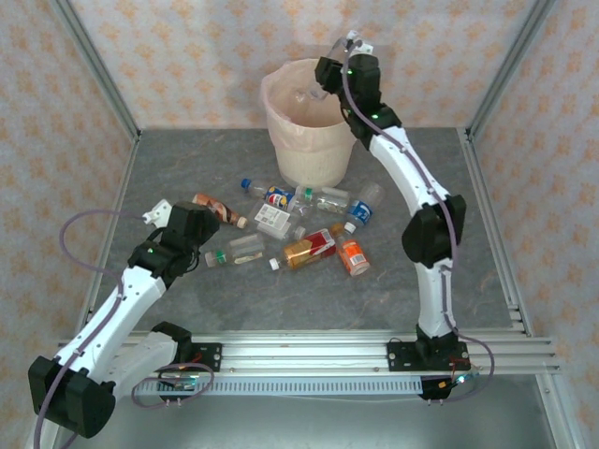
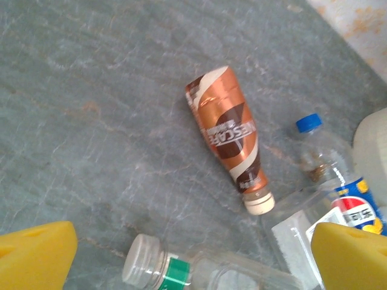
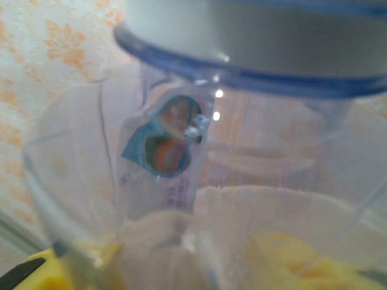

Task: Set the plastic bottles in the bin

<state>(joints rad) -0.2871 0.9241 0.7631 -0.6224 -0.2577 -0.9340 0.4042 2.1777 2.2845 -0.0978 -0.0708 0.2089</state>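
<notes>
Where legible: Nescafé bottle (image 2: 227,130), Pepsi bottle (image 2: 357,211).

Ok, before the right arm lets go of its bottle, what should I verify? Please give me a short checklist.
1. The clear bottle sits between the fingers of the right pincer: ok.
2. The right pincer hangs over the mouth of the bin: ok.
3. The whole bottle is inside the line of the rim, so it would fall in: cannot tell.
4. The pink bag leaves the mouth open: ok.
5. The left pincer is open and far from the bin: ok.
6. No loose bottles remain on the table: not ok, many lie there.
</notes>
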